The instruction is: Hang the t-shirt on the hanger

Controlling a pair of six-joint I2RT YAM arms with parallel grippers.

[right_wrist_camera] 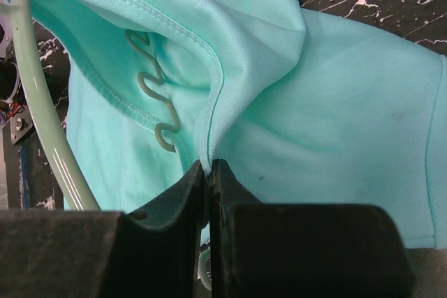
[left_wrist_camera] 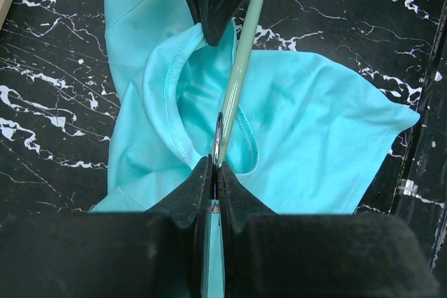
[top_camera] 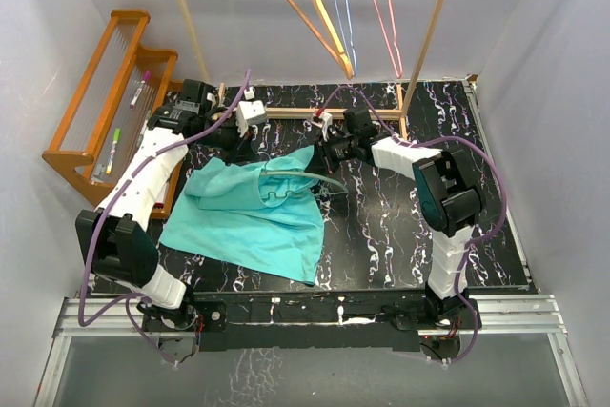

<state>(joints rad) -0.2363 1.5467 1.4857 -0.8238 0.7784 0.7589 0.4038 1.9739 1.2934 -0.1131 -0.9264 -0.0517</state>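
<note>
The teal-green t-shirt [top_camera: 248, 221] lies crumpled on the black marbled table [top_camera: 400, 235], left of centre. The pale mint hanger [top_camera: 303, 176] is partly inside it, and one arm shows at the neck opening. My left gripper [top_camera: 259, 147] is shut on the hanger's thin hook end [left_wrist_camera: 218, 137]. The hanger's rod [left_wrist_camera: 241, 68] runs across the shirt's collar [left_wrist_camera: 157, 82] toward my right gripper [top_camera: 322, 157]. My right gripper [right_wrist_camera: 209, 165] is shut on the collar's hem [right_wrist_camera: 213, 113], lifting it. The hanger's arm [right_wrist_camera: 42, 120] and notched bar [right_wrist_camera: 150, 95] sit inside the shirt.
A wooden rack [top_camera: 95, 92] with markers stands at the far left. An orange wooden hanger [top_camera: 310, 7], a blue wire hanger [top_camera: 343, 7] and a pink wire hanger [top_camera: 383, 7] hang at the back. A wooden frame's bar [top_camera: 286, 113] and post [top_camera: 429, 30] stand behind the grippers.
</note>
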